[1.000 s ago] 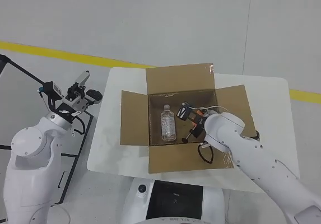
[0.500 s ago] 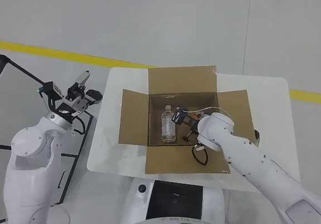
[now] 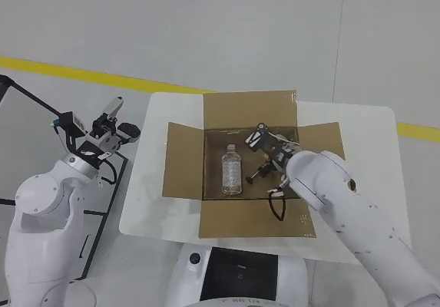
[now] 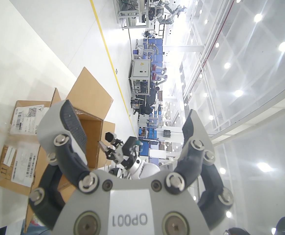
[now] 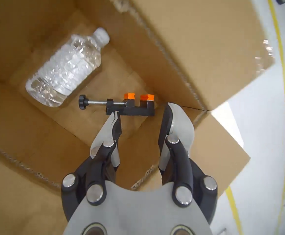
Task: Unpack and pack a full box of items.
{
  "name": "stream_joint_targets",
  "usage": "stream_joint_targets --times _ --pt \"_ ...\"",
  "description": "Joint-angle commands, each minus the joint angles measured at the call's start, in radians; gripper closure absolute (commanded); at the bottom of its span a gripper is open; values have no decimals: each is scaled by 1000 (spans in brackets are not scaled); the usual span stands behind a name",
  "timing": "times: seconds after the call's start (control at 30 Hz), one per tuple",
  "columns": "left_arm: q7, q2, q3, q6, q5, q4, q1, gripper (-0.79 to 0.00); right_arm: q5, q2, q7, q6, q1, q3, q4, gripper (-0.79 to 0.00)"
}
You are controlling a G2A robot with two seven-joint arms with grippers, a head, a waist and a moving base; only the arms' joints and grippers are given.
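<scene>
An open cardboard box [image 3: 184, 161] stands on the white table [image 3: 373, 138]. On its floor lie a clear water bottle [image 3: 231, 170] [image 5: 66, 70] and a small black clamp [image 3: 259, 176] [image 5: 130, 106] with orange pads. My right gripper [image 3: 263, 141] [image 5: 141, 111] is partly open low inside the box, close to the clamp, near the far wall [image 5: 157, 25]. My left gripper [image 3: 112, 113] [image 4: 130, 110] stands open and empty off the table's left side, raised and pointing past the box [image 4: 91, 99].
The box's four flaps are folded outward; the near flap [image 3: 239, 219] and the right flap [image 3: 319, 142] lie under my right arm. Bare white table shows to the right of the box and in a narrow strip along its left side [image 3: 147, 153].
My right gripper swung toward the bottle, then back toward the box's far wall. The box's flaps shifted slightly. The left arm has not moved.
</scene>
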Motion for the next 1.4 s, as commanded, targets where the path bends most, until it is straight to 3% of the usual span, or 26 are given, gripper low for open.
stream_joint_targets --times 0.0,0.17,0.37,0.5,0.6,0.73,0.93,0.97,1.03,1.2,1.37 --pt "0 0 0 0 0 0 0 -785 -24 16 -5 54 -86 103 -130 -332" --pt "0 0 0 0 0 0 0 -785 -77 44 -90 184 -342 373 -379 -345" --pt "0 0 0 0 0 0 0 -785 7 43 -345 346 -669 703 -392 -345" --pt "0 0 0 0 0 0 0 -785 115 27 -466 429 -894 813 -386 -339" --pt "0 0 0 0 0 0 0 -785 107 17 -520 463 -1004 810 -392 -342" --pt "0 0 0 0 0 0 0 -785 169 10 -555 438 -1048 768 -383 -431" --pt "0 0 0 0 0 0 0 -785 169 10 -555 438 -1048 768 -383 -431" --pt "0 0 0 0 0 0 0 -785 167 10 -559 435 -1047 767 -381 -785" --pt "0 0 0 0 0 0 0 -785 135 10 -577 402 -1047 750 -369 -785" --pt "0 0 0 0 0 0 0 -785 132 3 -614 389 -1057 693 -291 -671" --pt "0 0 0 0 0 0 0 -785 109 -4 -640 393 -1041 633 -250 -668"
